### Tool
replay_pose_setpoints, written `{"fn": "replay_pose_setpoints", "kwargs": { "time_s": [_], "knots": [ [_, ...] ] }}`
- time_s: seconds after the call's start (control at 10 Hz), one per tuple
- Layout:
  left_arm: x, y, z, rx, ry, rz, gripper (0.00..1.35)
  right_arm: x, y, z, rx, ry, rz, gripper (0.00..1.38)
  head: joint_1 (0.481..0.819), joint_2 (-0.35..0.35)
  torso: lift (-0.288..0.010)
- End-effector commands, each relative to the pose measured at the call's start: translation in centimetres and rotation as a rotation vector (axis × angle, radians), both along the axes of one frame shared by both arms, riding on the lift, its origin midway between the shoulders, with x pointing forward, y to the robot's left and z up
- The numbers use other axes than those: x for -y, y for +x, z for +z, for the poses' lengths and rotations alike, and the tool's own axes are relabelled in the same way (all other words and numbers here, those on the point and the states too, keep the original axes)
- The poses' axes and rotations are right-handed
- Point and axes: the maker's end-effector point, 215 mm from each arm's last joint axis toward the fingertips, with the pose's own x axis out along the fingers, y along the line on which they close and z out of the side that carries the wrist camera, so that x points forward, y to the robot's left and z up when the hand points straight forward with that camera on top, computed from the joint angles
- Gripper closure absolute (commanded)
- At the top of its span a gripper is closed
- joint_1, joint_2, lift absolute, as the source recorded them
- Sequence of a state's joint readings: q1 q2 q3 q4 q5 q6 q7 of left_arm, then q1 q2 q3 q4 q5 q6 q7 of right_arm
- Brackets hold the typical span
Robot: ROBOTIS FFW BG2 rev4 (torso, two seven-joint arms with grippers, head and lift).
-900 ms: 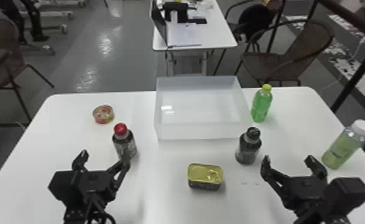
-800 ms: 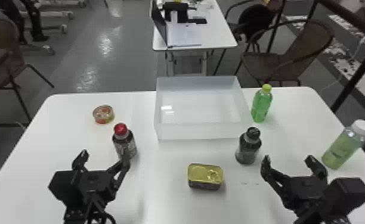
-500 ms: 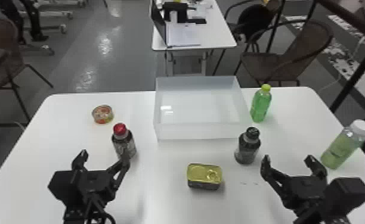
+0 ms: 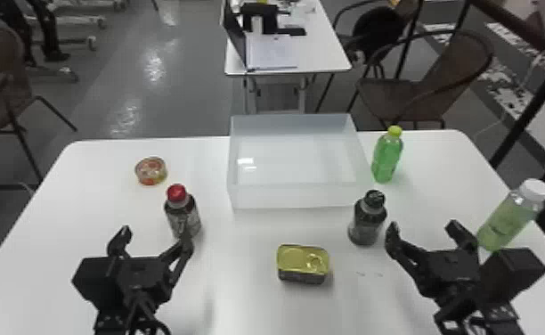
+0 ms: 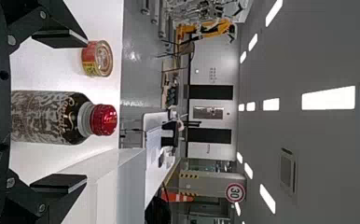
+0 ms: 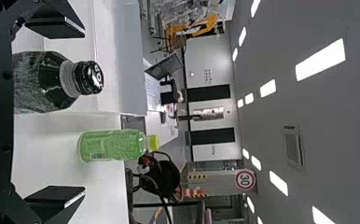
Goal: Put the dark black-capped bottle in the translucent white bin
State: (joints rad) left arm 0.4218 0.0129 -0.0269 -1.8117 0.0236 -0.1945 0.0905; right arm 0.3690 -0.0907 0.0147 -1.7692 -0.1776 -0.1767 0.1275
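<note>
Nothing displaced but the right tool, spread, now slightly forward: black-capped bottle (image 4: 366, 225) (upright) in front of the bin (image 4: 294, 197); left tool, spread, likewise.

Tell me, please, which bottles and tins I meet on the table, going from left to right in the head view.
Round tin → red-capped bottle → gold-topped tin → dark black-capped bottle → green yellow-capped bottle → pale green white-capped bottle.

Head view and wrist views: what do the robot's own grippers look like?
The left gripper and right gripper are black, each with a blocky body and two angular, jointed fingers ending in flat black pads. Dark cables loop near the left gripper's base; small round bolt heads dot its finger links.
</note>
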Motion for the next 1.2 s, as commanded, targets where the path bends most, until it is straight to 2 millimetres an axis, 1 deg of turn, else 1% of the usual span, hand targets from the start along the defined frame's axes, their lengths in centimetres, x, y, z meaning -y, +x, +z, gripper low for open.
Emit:
{"fn": "replay_pose_setpoints", "kwargs": {
  "time_s": [0.0,0.1,0.2,0.5,0.6,0.7,1.0,1.1],
  "knots": [
    [0.1,0.1,0.1,0.002,-0.003,-0.002,0.26,-0.5,3.0,-0.5,-0.005,0.0,0.099,0.11,0.695,0.017,-0.093],
    [0.2,0.2,0.1,0.003,-0.003,-0.004,0.26,-1.2,4.3,-1.4,-0.033,-0.014,0.174,0.11,0.695,0.03,-0.093],
    [0.3,0.3,0.2,0.005,-0.004,-0.007,0.26,-1.7,4.9,-2.5,-0.059,-0.02,0.215,0.11,0.695,0.038,-0.093],
    [0.3,0.3,0.3,0.008,-0.014,0.001,0.26,-3.9,5.8,-6.0,-0.131,-0.022,0.343,0.11,0.695,0.046,-0.093],
    [0.3,0.3,0.3,0.009,-0.016,0.002,0.26,-4.8,6.2,-6.6,-0.143,-0.034,0.39,0.11,0.695,0.055,-0.093],
    [0.3,0.2,0.3,0.011,-0.019,0.002,0.26,-5.0,6.6,-7.1,-0.152,-0.049,0.405,0.11,0.695,0.066,-0.093],
    [0.2,0.2,0.3,0.011,-0.024,0.005,0.26,-4.7,7.3,-8.1,-0.164,-0.07,0.404,0.11,0.695,0.07,-0.093],
    [0.2,0.2,0.3,0.011,-0.026,0.006,0.26,-4.9,7.6,-8.4,-0.16,-0.076,0.409,0.15,0.695,0.07,-0.093]
  ]
}}
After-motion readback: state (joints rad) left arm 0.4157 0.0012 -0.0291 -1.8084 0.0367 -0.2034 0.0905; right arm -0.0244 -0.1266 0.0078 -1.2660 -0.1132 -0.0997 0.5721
